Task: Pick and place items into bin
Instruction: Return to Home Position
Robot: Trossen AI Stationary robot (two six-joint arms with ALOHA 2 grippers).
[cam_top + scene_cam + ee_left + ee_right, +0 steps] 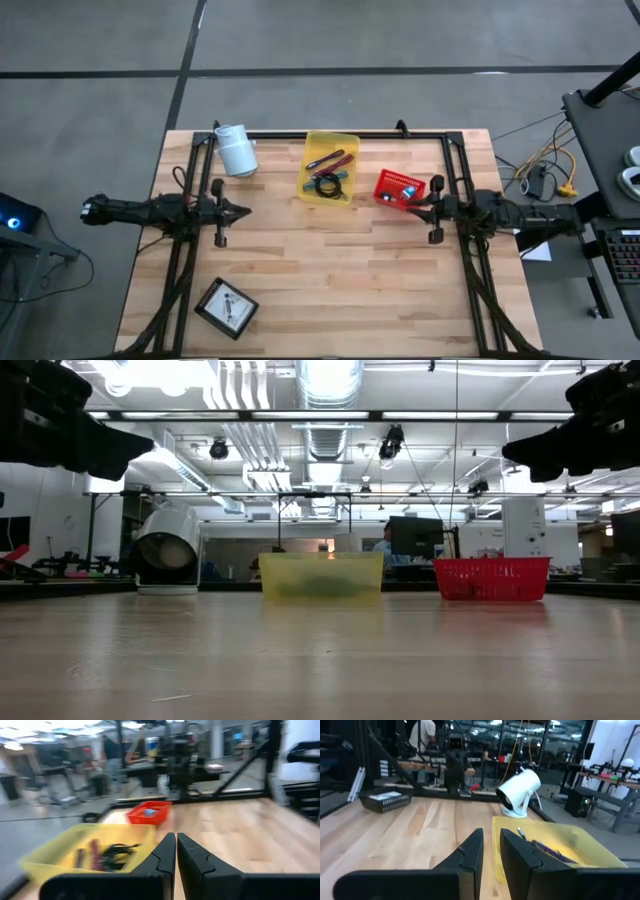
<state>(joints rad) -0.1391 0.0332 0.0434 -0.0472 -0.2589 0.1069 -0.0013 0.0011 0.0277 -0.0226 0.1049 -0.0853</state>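
Note:
A yellow bin (310, 170) stands at the table's far middle. In it lie a magenta stick (330, 159), a coiled black cable (325, 184) and a teal tool (344, 172). Right of it, a red basket (393, 184) holds a small blue cube (148, 812). A black tray with white cards (226, 306) sits near the near left corner. My left gripper (243, 211), shut, hovers left of the bin. My right gripper (412, 208) hovers just near of the red basket, its fingers a little apart. Both are above the table and hold nothing.
A white cylindrical lamp stands left of the yellow bin, near the far edge. Bare wood spans the table's middle and near right. A black frame runs along the far edge and both sides.

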